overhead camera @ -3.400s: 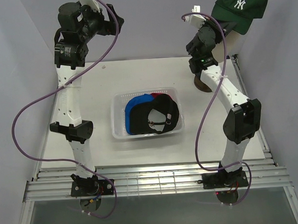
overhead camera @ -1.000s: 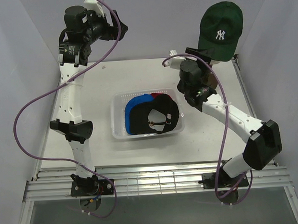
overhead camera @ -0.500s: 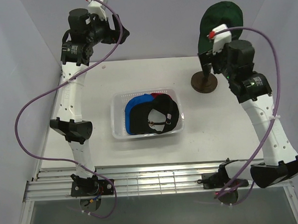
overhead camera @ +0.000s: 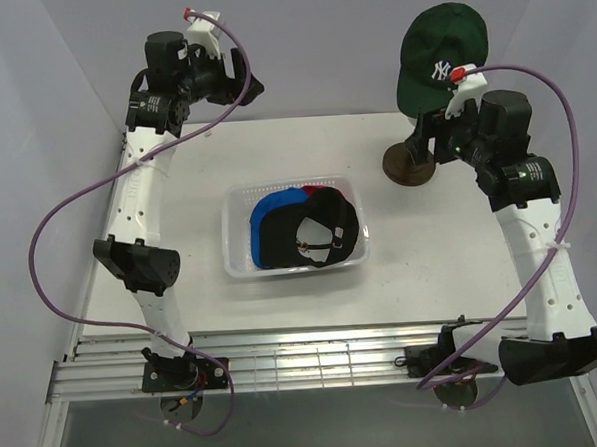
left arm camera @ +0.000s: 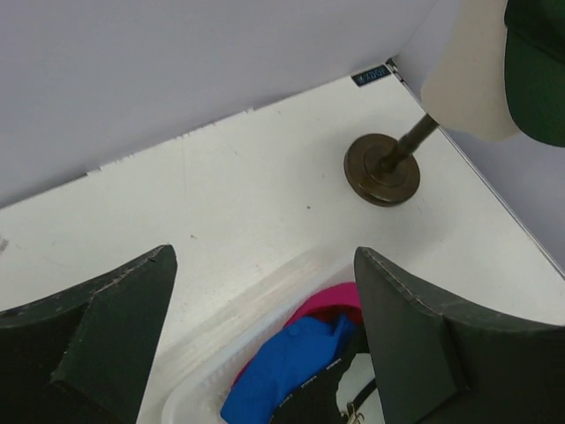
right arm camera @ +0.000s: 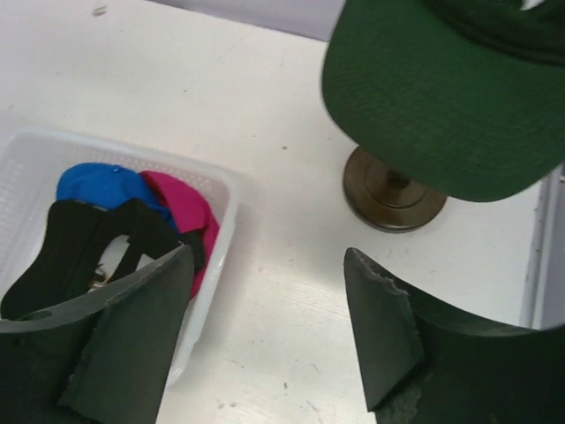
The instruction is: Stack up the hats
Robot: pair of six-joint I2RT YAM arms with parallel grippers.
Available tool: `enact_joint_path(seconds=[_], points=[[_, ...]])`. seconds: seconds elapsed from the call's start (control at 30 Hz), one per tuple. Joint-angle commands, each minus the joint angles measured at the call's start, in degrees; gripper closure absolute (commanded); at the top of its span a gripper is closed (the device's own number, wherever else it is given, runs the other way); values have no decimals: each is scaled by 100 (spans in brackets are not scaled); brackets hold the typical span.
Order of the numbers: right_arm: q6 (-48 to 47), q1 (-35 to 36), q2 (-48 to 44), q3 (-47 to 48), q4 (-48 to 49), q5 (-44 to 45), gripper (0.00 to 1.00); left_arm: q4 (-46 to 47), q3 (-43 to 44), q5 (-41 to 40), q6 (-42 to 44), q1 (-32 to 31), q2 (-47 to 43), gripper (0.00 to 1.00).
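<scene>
White table (overhead camera: 275, 155), clear tray (overhead camera: 230, 249) — piled hats (overhead camera: 324, 232)

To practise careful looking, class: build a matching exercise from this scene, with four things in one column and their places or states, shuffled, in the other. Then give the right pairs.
Column one
1. dark green hat
2. black hat
3. blue hat
4. right pincer

Column two
A. in the tray, partly under the black one
B. open, holding nothing
C. on the mannequin head
D. uppermost in the tray

Pairs: 1-C, 2-D, 3-A, 4-B.
</scene>
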Motion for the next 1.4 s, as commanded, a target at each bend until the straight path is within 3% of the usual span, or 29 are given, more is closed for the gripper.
enact_joint_path(seconds=[0.0,0.1,0.13,0.23,0.37,0.4,0.57,0.63,0.83,1.0,1.23,1.33,1.37], points=[[325,255,-86,-27,104,-475,27,-77,-821,509,217,25,-444,10],[879,921,178,26,-686,427,32,-69,-1630,415,463,25,-594,12],[1194,1402,257,-44,-880,1284,33,-51,-1815,335,533,16,-716,12],[1653,1968,293,-570,-1163,1854,30,-25,-2457,185,831,25,-936,14],[2321,2408,82,-1440,-629,1645,25,-51,-3476,737,1551,16,-1209,31],[2357,2444,64,-1598,-331,1557,22,-181,-3939,939,2128,7,-1253,33],[2305,2541,266,-1907,-109,1232,20,-613,-5285,1633,3721,-133,-1403,33],[2278,2550,257,-1986,-39,1214,20,-622,-5541,1749,3959,-125,-1386,33],[2226,2550,117,-2136,15,1398,20,-508,-5982,2039,4067,-133,-1140,34],[2182,2550,90,-2171,15,1390,20,255,-6282,1996,3567,-125,-991,34],[2129,2550,82,-2162,32,1389,20,608,-6255,2057,3267,-133,-665,32],[2094,2550,73,-2154,58,1425,20,477,-6220,2380,3267,-160,-551,41],[2094,2550,82,-2145,50,1425,20,302,-6194,2495,3311,-177,-533,50]])
